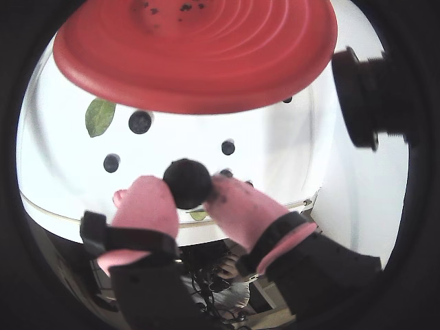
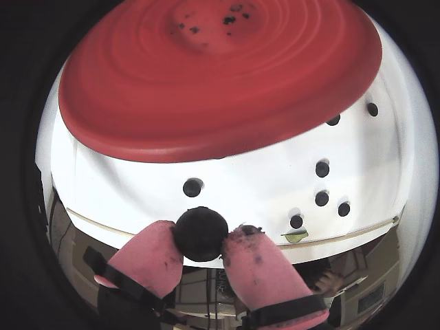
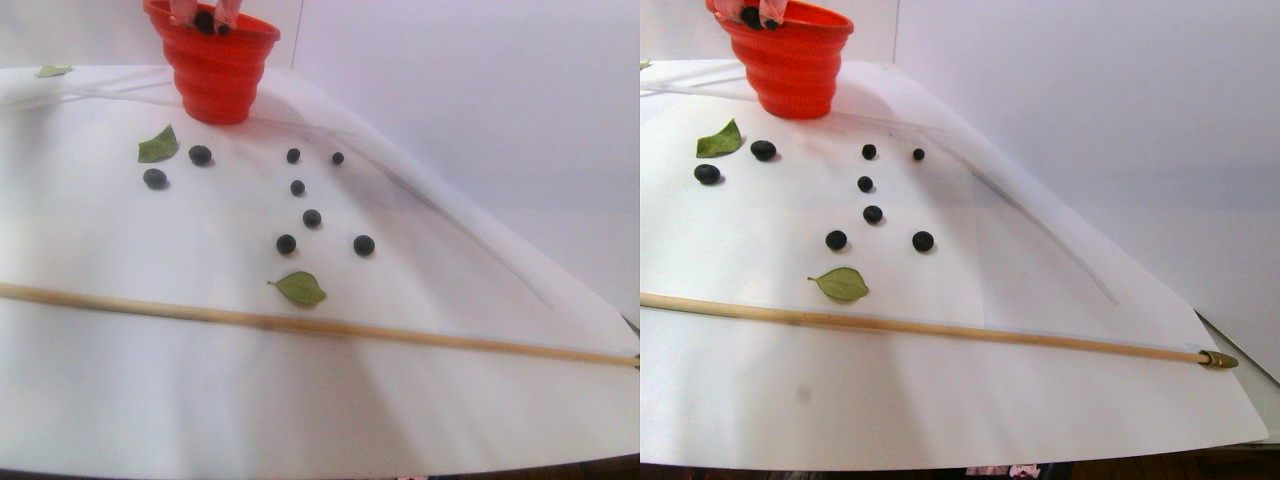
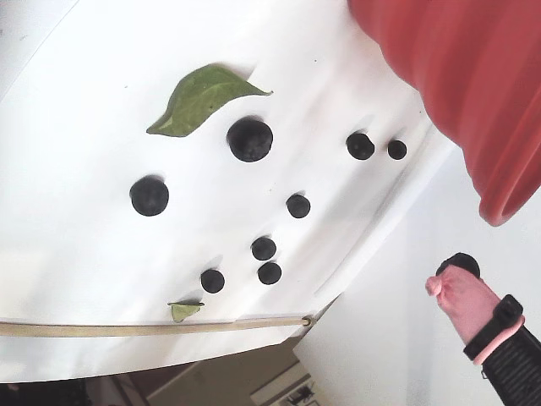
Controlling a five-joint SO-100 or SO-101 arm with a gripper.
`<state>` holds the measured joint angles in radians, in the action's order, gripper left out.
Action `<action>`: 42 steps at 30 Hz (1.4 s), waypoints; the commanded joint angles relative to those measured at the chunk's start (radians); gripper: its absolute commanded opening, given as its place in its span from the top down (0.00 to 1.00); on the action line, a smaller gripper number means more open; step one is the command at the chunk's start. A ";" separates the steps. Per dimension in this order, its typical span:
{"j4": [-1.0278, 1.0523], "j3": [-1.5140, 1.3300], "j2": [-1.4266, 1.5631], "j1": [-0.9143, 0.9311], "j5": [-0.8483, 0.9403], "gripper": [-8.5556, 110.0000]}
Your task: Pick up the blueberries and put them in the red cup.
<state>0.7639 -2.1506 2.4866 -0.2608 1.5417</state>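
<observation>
My gripper [image 1: 187, 189] [image 2: 201, 237] is shut on one blueberry [image 1: 187, 183] [image 2: 200, 234], pinched between its pink fingertips. It hangs above the rim of the red cup [image 1: 199, 51] [image 2: 213, 75] [image 3: 212, 65] [image 4: 456, 93]; dark specks lie in the cup's bottom. In the stereo pair view the gripper [image 3: 205, 20] and its berry sit over the cup's mouth at the top left. Several more blueberries lie on the white sheet, two of them bigger [image 3: 200, 155] [image 3: 155, 178] [image 4: 250, 139] [image 4: 149, 195], the smaller ones to their right [image 3: 312, 218] [image 4: 297, 205].
Green leaves lie among the berries [image 3: 158, 146] [image 3: 300, 289] [image 4: 199, 97]. A thin wooden rod [image 3: 300, 325] crosses the white sheet in front of them. A black camera housing [image 1: 364, 96] juts in at the right of a wrist view.
</observation>
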 commanded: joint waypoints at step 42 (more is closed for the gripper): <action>0.087 0.380 -0.109 -0.005 -0.012 0.80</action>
<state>0.8253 -1.8377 2.3040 -0.2730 1.5417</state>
